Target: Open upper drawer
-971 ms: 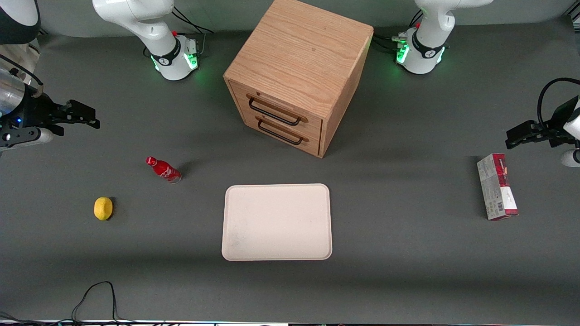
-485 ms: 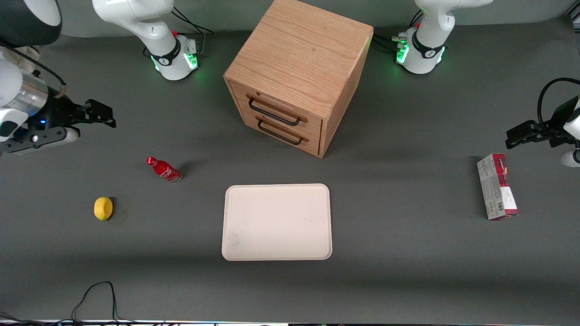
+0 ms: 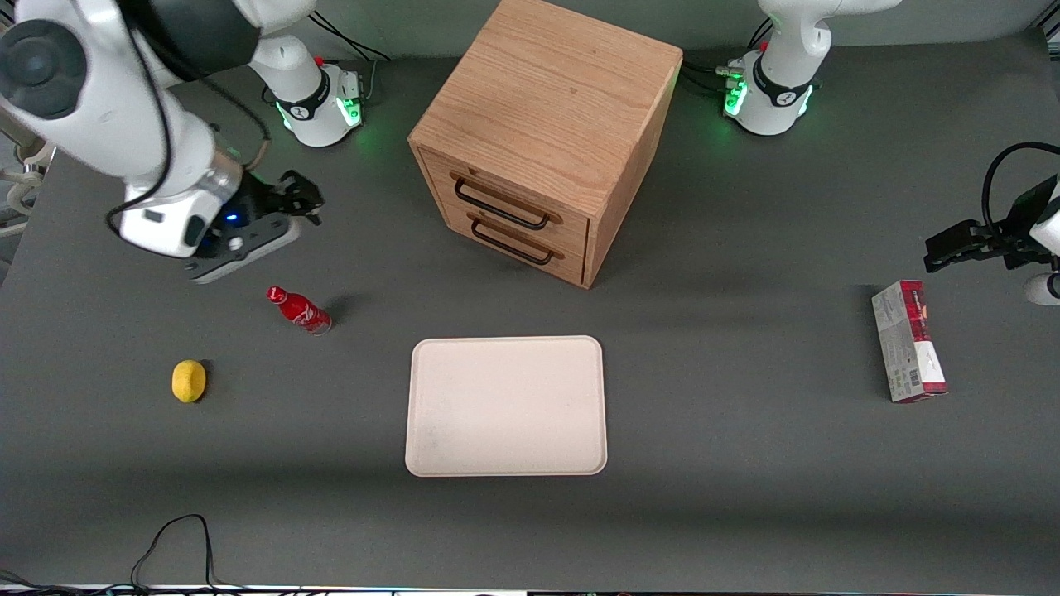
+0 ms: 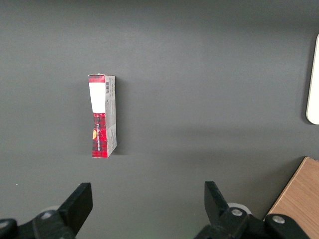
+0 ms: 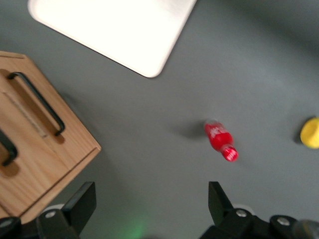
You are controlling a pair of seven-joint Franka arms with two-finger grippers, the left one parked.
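The oak cabinet (image 3: pixel 551 108) stands at the back middle of the table, its front turned toward the front camera. The upper drawer (image 3: pixel 513 194) is closed, its black bar handle (image 3: pixel 499 207) flat against the front. The twin lower drawer (image 3: pixel 522 236) sits under it, also closed. My right gripper (image 3: pixel 302 199) hangs open above the table toward the working arm's end, well above the drawers and well apart from them, holding nothing. In the right wrist view the open gripper (image 5: pixel 152 199) frames bare table; the lower handle (image 5: pixel 37 102) shows whole, while only an end of the upper handle (image 5: pixel 5 149) shows.
A red bottle (image 3: pixel 298 309) lies on the table near the gripper, nearer the front camera. A yellow lemon (image 3: pixel 189 381) lies nearer still. A white tray (image 3: pixel 505 406) sits in front of the cabinet. A red-and-grey carton (image 3: pixel 907 341) lies toward the parked arm's end.
My right arm has swung in from the table's end toward the cabinet, and the gripper is much closer to the drawers. Nothing else has moved.
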